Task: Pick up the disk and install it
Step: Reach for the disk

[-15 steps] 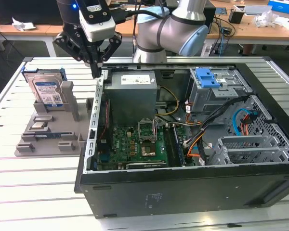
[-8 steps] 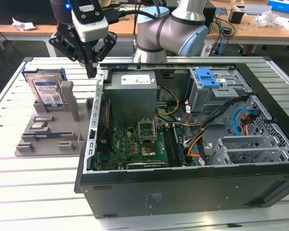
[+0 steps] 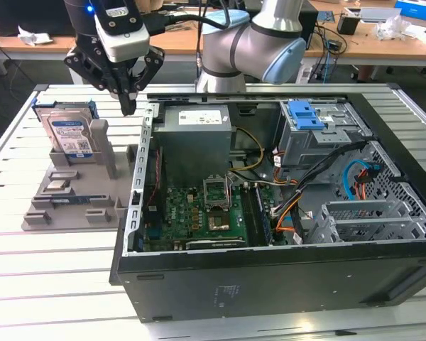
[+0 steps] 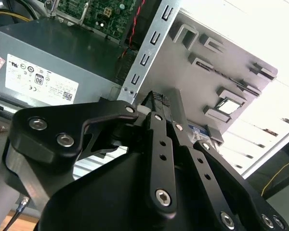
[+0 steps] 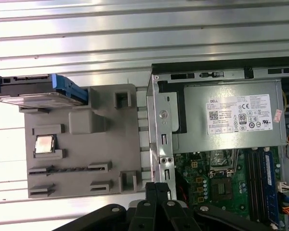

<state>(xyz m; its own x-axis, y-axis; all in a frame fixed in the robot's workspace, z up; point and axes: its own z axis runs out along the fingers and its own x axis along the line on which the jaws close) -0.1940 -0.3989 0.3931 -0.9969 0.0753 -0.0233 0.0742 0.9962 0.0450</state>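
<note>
— Found the disk?

— Yes. Standing on edge in the back slot of the grey holder, at the exterior view's left. Well apart from the open computer case. Edged by a blue frame. Not gripped, not touched.

— Any label on it?

— White and blue, with barcodes, facing the exterior camera. Print too small to make out. Seen from above in the first wrist view, blue frame and thin silver edge uppermost.

— And the claw?

— Pinched narrow. Gripper with fingertips pressed together, holding nothing. Hanging tip-down over the seam between the holder and the case's metal wall, nearer that wall than the disk.

— Other writing about?

— White label on top of the grey power supply: rows of fine print, barcodes and round certification marks. Small red-and-white sticker at one corner of it. Same label visible in the second wrist view, on the grey box behind the black finger links.

— Anything else in the holder?

— Square silver chip lying flat in a recess, with narrow slots just beside it.

— Inside the case?

— Green motherboard next to the power supply. Blue bracket atop the grey metal cage. Bundles of coloured cables toward the exterior view's right.
</note>
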